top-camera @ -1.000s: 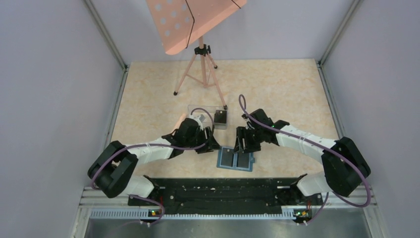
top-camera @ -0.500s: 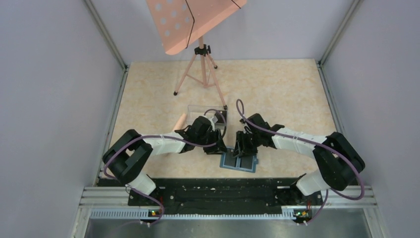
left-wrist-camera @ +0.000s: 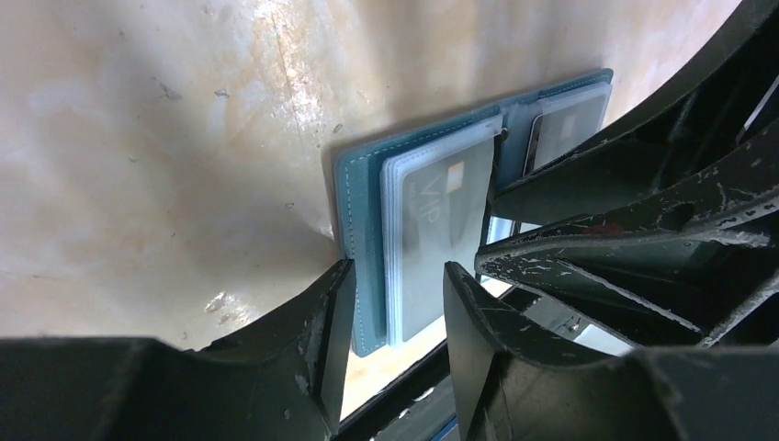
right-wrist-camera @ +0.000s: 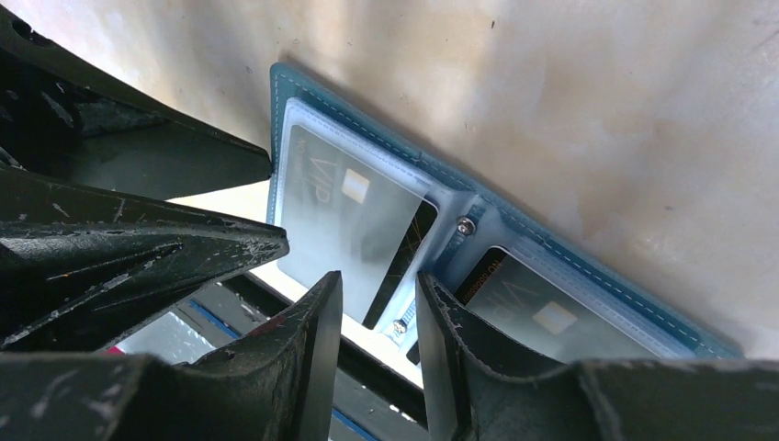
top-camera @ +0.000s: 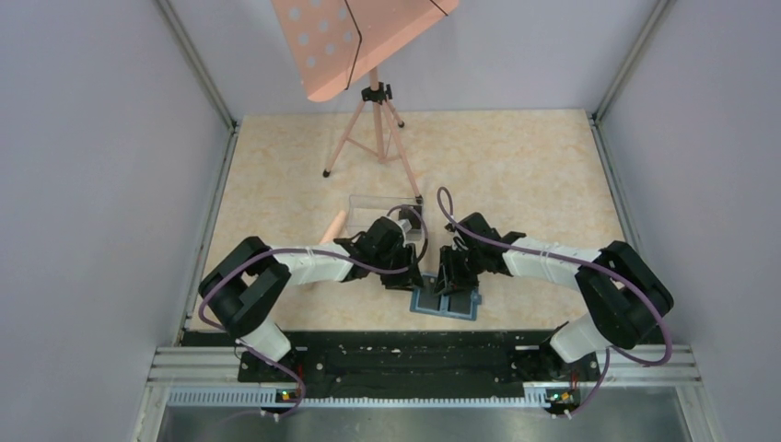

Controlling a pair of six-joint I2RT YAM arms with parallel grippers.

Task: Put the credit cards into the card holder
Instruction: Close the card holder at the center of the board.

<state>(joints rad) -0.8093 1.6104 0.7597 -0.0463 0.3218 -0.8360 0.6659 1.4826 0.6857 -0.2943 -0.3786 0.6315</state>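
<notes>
Left tool [left-wrist-camera: 395,299]: fingers apart, straddling the near edge of the open holder [left-wrist-camera: 356,211], clamping nothing. Right tool [right-wrist-camera: 377,308]: fingers narrowly apart over the holder's riveted spine. Holder lies flat on the desk [left-wrist-camera: 165,138], far end hidden under both tools. Cards [right-wrist-camera: 335,207] sit in frosted sleeves, blurred. Legible: "VIP".

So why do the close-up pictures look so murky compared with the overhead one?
Top view: sharp, evenly lit beige marbled table. Left wrist view: a glare streak on it, and the left hand looms dark and close. Right wrist view: thin black cards look milky behind the clear sleeves of the teal-blue bifold card holder.
</notes>
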